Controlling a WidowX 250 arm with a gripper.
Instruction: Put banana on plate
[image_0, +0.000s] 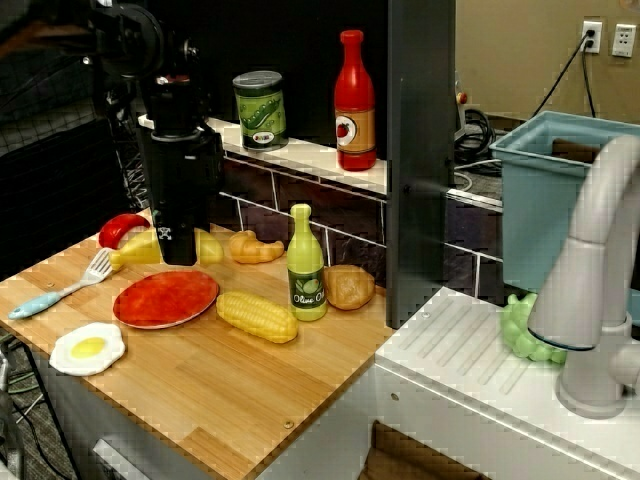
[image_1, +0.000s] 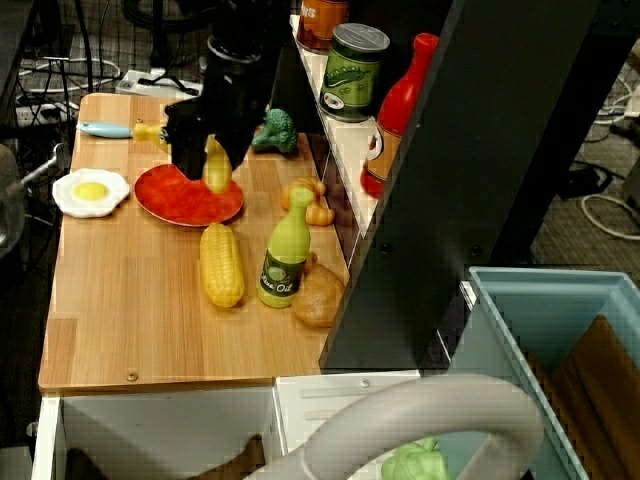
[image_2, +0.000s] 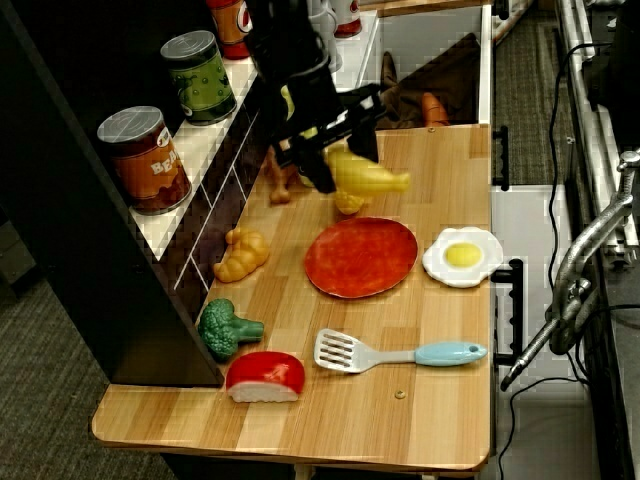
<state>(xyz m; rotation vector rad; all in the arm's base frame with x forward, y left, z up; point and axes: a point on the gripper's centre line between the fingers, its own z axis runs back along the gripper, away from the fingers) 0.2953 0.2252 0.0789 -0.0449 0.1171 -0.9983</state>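
Observation:
My black gripper (image_0: 180, 245) is shut on the yellow banana (image_0: 138, 249), which sticks out on both sides of the fingers. The banana also shows in the overhead view (image_1: 217, 168) and in the side view (image_2: 370, 176), where it is held level, a little above the table. The gripper (image_2: 335, 155) hangs at the far edge of the round red-orange plate (image_0: 165, 299). The plate lies flat and empty on the wooden counter, also seen in the overhead view (image_1: 188, 196) and the side view (image_2: 360, 257).
A corn cob (image_0: 257, 316), an olive oil bottle (image_0: 306, 265) and a brown roll (image_0: 348, 287) stand right of the plate. A croissant (image_0: 255, 247) lies behind it. A fried egg (image_0: 88, 348) and a spatula (image_0: 60, 290) lie in front and left. A broccoli (image_2: 225, 329) is by the shelf.

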